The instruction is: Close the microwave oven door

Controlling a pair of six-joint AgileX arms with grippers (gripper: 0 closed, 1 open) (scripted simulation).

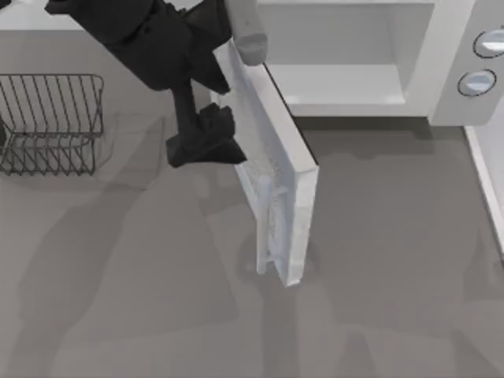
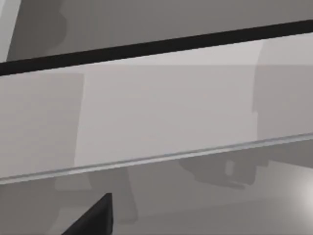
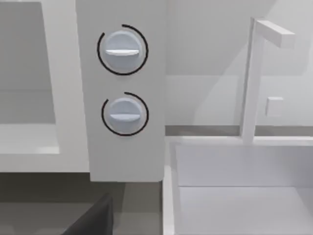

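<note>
My left pincer (image 1: 206,146) hangs beside the outer face of the door (image 1: 276,177), nearly touching it; whether its fingers are spread or pressed together I cannot tell. The door stands swung out, its pale bar handle (image 1: 264,224) just past my pincer toward the free edge. Beyond the door's hinge sits the microwave oven (image 1: 370,55), cavity exposed, with two knobs (image 3: 122,81). Away from the door, on my pincer's far side, lies a wire rack (image 1: 51,122).
</note>
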